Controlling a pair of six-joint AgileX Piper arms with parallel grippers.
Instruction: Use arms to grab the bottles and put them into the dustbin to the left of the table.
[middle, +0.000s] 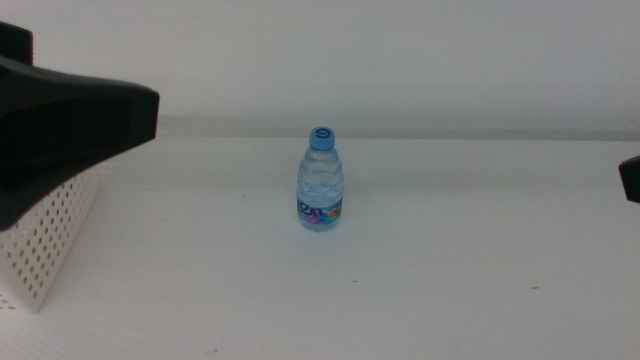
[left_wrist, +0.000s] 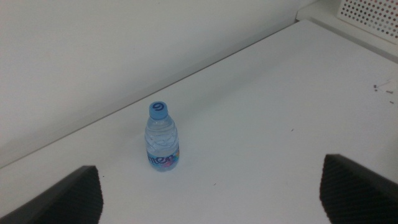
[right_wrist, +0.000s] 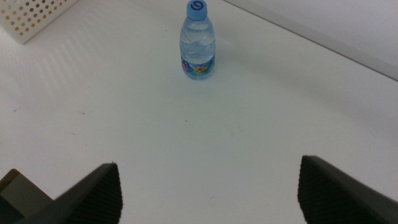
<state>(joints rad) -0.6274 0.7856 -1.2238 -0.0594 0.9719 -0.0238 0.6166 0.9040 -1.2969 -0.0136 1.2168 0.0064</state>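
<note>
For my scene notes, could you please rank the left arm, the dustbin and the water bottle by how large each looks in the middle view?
1. Left arm: largest, though it is nearest the camera, which inflates it.
2. Dustbin: only one corner is in frame, so its full size is unclear.
3. Water bottle: smallest, standing upright mid-table.

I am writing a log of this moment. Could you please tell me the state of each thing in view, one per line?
water bottle: upright on the table, blue cap on, not held.
dustbin: at the table's left side, inside hidden.
left gripper: open, empty, apart from the bottle.
right gripper: open, empty, apart from the bottle.
table: white, bears the bottle.
</note>
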